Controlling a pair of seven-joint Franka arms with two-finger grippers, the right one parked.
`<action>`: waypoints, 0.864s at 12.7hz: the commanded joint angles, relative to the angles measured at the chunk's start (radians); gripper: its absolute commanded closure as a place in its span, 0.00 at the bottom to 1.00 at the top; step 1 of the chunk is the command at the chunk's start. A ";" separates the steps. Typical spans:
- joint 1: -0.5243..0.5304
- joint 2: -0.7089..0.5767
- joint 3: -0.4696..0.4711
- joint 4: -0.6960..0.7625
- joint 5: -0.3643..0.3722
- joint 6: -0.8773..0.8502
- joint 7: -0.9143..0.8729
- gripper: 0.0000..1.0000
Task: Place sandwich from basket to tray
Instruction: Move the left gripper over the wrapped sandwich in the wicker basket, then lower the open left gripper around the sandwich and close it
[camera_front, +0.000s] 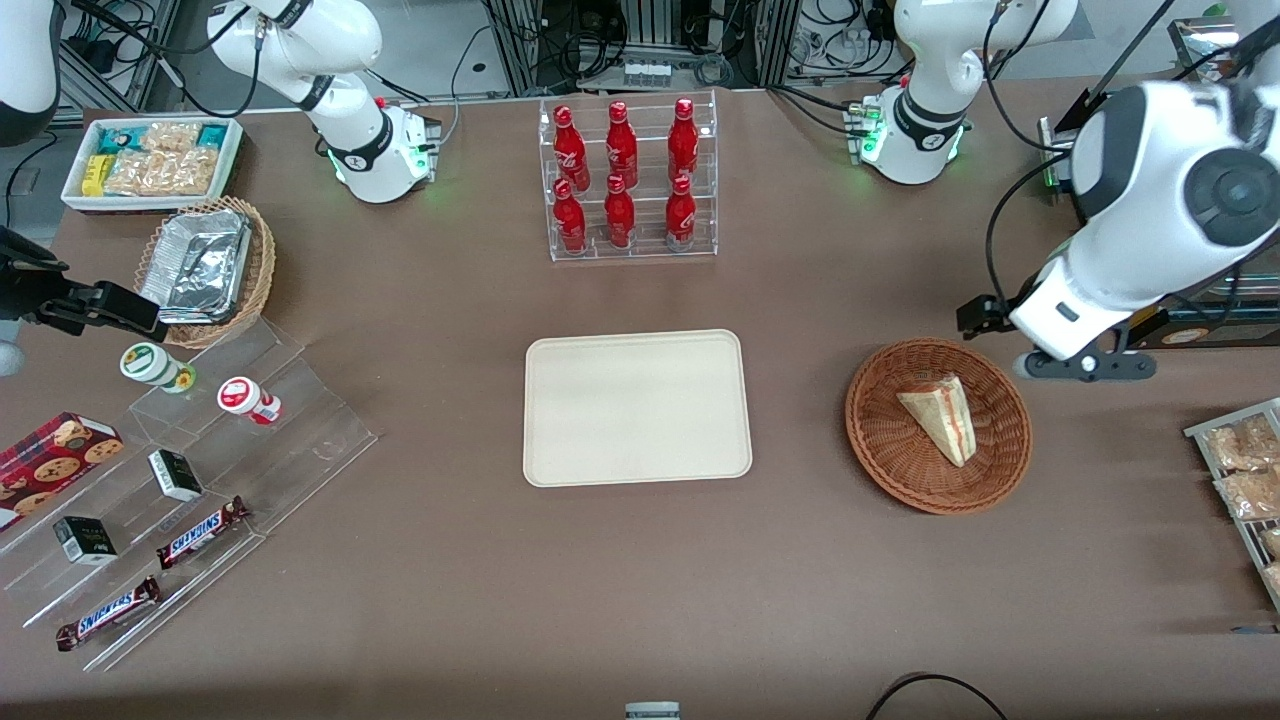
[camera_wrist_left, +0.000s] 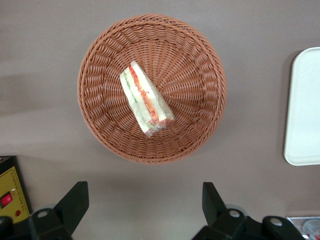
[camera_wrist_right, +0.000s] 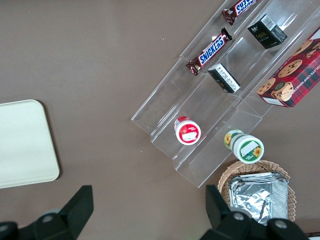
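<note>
While the sandwich (camera_wrist_left: 145, 97) lies in the basket (camera_wrist_left: 200, 60), the hand (camera_wrist_left: 145, 202) hovers spread wide, empty.

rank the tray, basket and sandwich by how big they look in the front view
1. tray
2. basket
3. sandwich, lying in the basket

The gripper hangs open above the table beside the basket.

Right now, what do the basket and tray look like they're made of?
Basket: woven wicker, reddish-brown, matte; the plaited strands and braided rim show clearly. Tray: probably molded plastic or pulp, cream, smooth and matte, with rounded corners and a low rim. Hand: open, above the table beside the basket, holding nothing.
</note>
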 joint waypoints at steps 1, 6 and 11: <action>-0.003 0.003 -0.001 -0.080 0.018 0.099 0.012 0.00; 0.009 0.033 0.004 -0.203 0.017 0.293 0.005 0.00; 0.010 0.061 0.017 -0.266 0.014 0.425 -0.068 0.00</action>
